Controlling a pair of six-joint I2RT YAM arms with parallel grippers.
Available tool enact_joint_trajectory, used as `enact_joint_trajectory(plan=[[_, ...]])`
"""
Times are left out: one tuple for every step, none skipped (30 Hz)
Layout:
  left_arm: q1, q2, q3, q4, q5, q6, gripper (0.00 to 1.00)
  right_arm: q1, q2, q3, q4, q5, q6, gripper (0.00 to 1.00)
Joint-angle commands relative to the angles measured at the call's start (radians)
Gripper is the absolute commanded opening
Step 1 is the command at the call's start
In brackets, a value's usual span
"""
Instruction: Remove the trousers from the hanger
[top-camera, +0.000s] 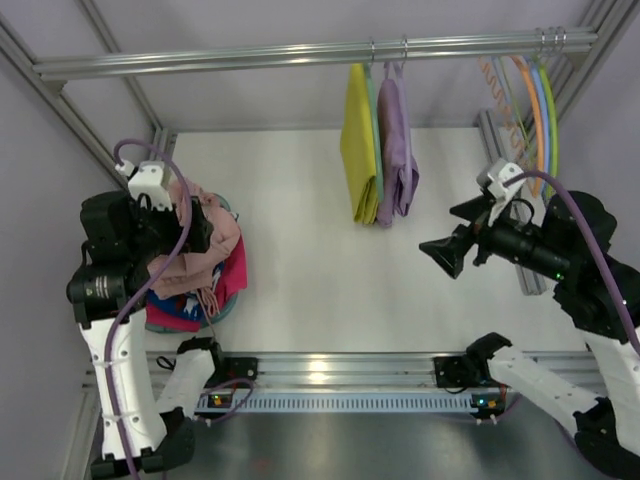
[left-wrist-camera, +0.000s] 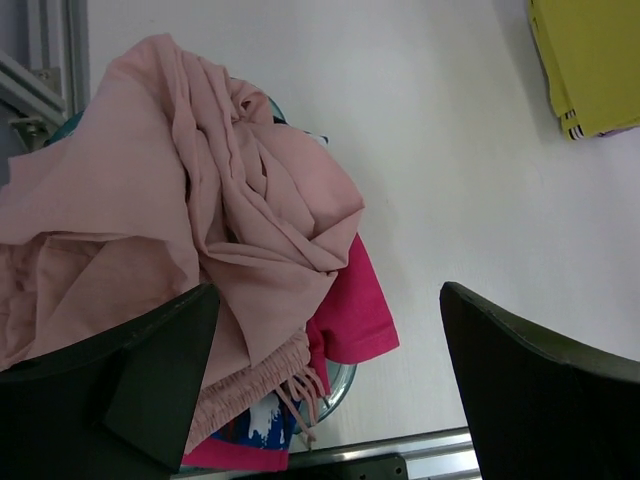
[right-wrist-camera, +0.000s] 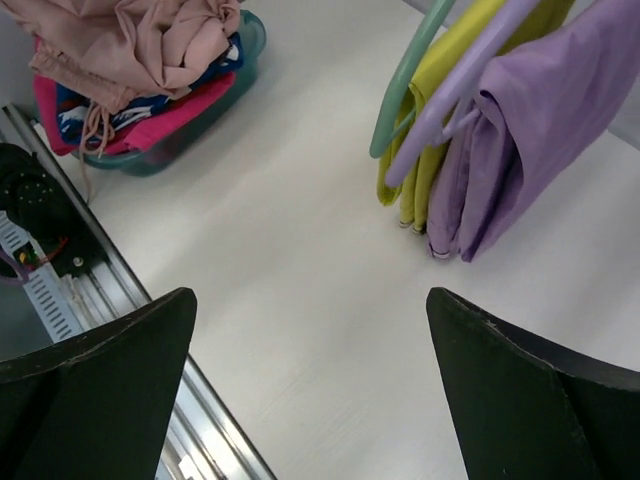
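Observation:
The pale pink trousers (top-camera: 205, 250) lie crumpled on top of a heap of clothes in a teal basket (top-camera: 228, 303) at the left; they also show in the left wrist view (left-wrist-camera: 200, 200) and the right wrist view (right-wrist-camera: 140, 40). The orange hanger (top-camera: 527, 110) hangs bare at the right end of the rail, among other bare hangers. My left gripper (top-camera: 197, 228) is open just above the trousers, its left finger (left-wrist-camera: 130, 380) in front of the fabric. My right gripper (top-camera: 446, 255) is open and empty above the table (right-wrist-camera: 310, 390).
A yellow garment (top-camera: 360, 150) and a lilac garment (top-camera: 398, 150) hang mid-rail on a green hanger (right-wrist-camera: 410, 75) and a lilac one. Blue and green hangers (top-camera: 546, 100) hang beside the orange one. A metal rail (top-camera: 340, 372) runs along the near table edge.

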Motion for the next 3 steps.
enact_joint_trajectory(plan=[[-0.001, -0.018, 0.008, -0.02, -0.078, -0.01, 0.98, -0.042, -0.064, -0.037, -0.009, 0.011, -0.06, 0.99], [-0.001, -0.018, 0.012, -0.025, -0.091, -0.009, 0.98, -0.047, -0.087, -0.048, -0.016, 0.011, -0.063, 0.99], [-0.001, -0.018, 0.014, -0.024, -0.107, -0.006, 0.98, -0.052, -0.092, -0.049, -0.021, 0.011, -0.065, 0.99]])
